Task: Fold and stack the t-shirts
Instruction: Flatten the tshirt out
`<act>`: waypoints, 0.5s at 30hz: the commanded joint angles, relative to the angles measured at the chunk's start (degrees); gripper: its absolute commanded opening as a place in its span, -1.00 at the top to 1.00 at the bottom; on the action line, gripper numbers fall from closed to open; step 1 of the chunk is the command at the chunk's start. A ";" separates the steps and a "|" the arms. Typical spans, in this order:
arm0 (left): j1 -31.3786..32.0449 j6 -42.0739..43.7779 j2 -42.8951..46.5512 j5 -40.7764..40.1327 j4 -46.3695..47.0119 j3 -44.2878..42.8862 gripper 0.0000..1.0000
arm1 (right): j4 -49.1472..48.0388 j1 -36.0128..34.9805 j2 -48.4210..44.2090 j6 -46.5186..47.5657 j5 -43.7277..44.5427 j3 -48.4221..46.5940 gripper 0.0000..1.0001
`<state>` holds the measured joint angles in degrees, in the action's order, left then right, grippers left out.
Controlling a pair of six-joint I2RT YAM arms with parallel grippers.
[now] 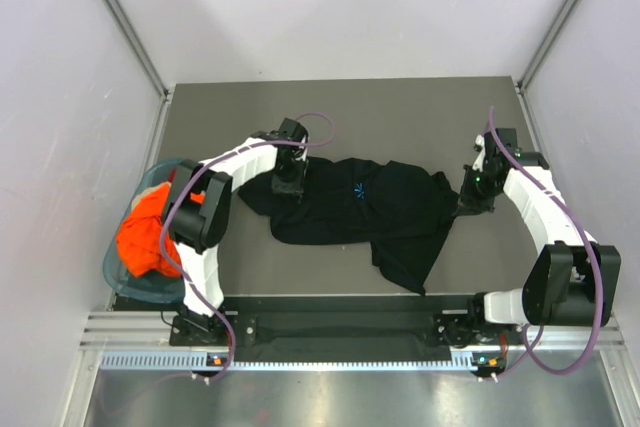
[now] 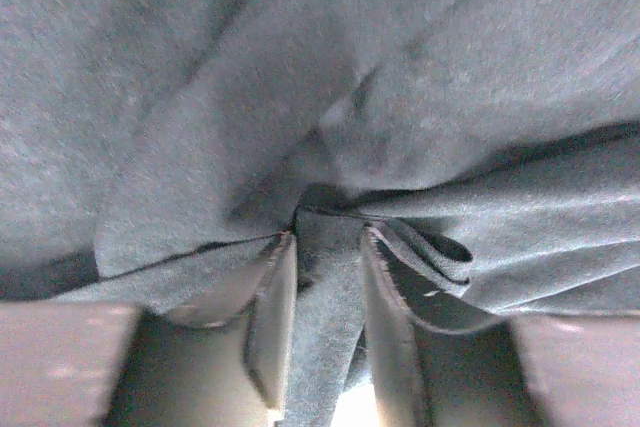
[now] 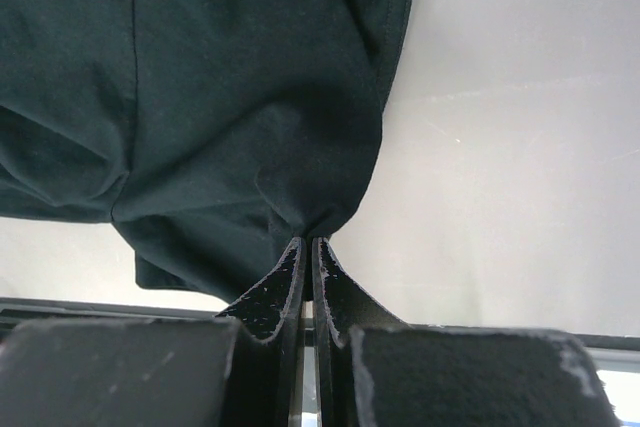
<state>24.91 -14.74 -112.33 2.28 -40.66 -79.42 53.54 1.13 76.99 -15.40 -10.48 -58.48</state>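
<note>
Both arms bend down to the table [image 1: 400,112] — left gripper [image 2: 328,247] is closing on a fold of the black shirt [image 1: 370,209], right gripper [image 3: 307,244] pinches its right edge; it lies crumpled mid-table.

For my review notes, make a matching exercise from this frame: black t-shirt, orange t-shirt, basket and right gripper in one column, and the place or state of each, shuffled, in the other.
Column one:
1. black t-shirt
2. orange t-shirt
3. teal basket
4. right gripper

Column two:
A. sits at the left edge of the table
B. pinched shut on an edge of black cloth
C. bunched up inside the basket
D. lies crumpled across the middle of the table

Pairs: 1-D, 2-C, 3-A, 4-B.
</note>
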 commanded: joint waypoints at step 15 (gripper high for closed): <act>-1.00 -8.72 16.25 -9.22 -1.34 -0.48 1.00 | 0.77 -0.69 -0.96 -1.21 0.90 -3.92 1.00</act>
<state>24.23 -19.68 -106.50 -1.50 -40.86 -79.40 53.74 1.13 76.99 -15.64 -10.35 -58.72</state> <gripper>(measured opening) 0.017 0.010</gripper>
